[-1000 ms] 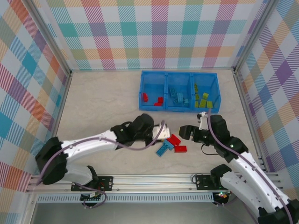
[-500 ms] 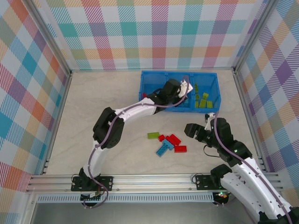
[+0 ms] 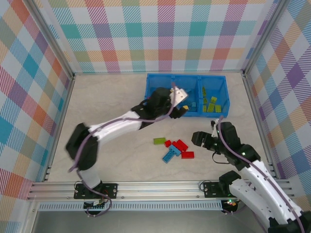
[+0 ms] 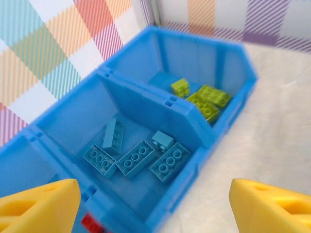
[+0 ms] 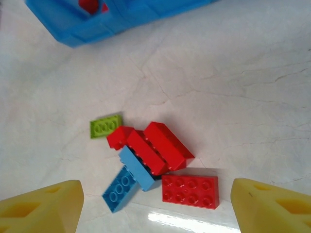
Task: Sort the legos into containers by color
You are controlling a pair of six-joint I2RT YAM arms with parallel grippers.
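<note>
The blue bin tray stands at the back of the table. My left gripper hovers open over its front wall near the middle compartment, with nothing between its yellow fingertips. Below it lie several light blue legos in the middle compartment, lime green legos in the right one and a red one in the left. My right gripper is open just right of a loose pile: red bricks, a flat red brick, blue bricks and a green plate.
The loose pile sits on the pale tabletop between the bin and the arm bases. Checkered walls close the table on three sides. The left arm stretches diagonally across the table's left half.
The left arm swung from the loose pile up to the bin, then drew back slightly to the left. A green plate beside the pile came into view. The right arm barely moved.
</note>
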